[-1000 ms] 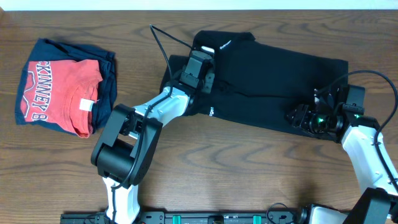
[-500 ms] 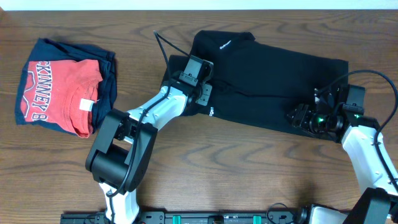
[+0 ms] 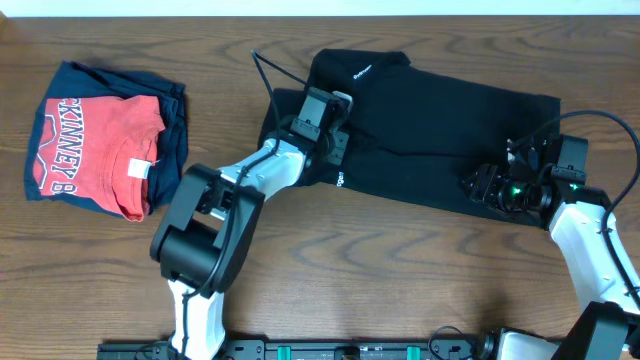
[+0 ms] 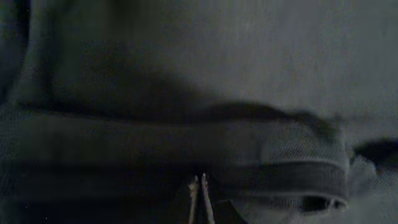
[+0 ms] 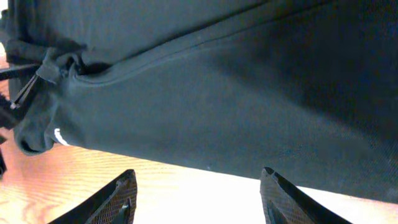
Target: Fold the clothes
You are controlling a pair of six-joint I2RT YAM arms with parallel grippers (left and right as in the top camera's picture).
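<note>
The right pincer [image 5: 198,179] stands wide open at the near hem of the black shirt [image 3: 450,115] and holds nothing. The left pincer [image 4: 199,199] is closed, pinching the shirt's left edge. The shirt lies spread on the bench [image 3: 400,270], centre to right.

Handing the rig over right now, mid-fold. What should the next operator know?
Left pincer: shut, pinching the black shirt at its left end, fabric bunched there.
Right pincer: open at the shirt's near right edge, holding nothing.
Done: shirt looks folded lengthwise into a long band on the table.
Left: the crosswise folds. Red T-shirt pile at far left is not involved.
</note>
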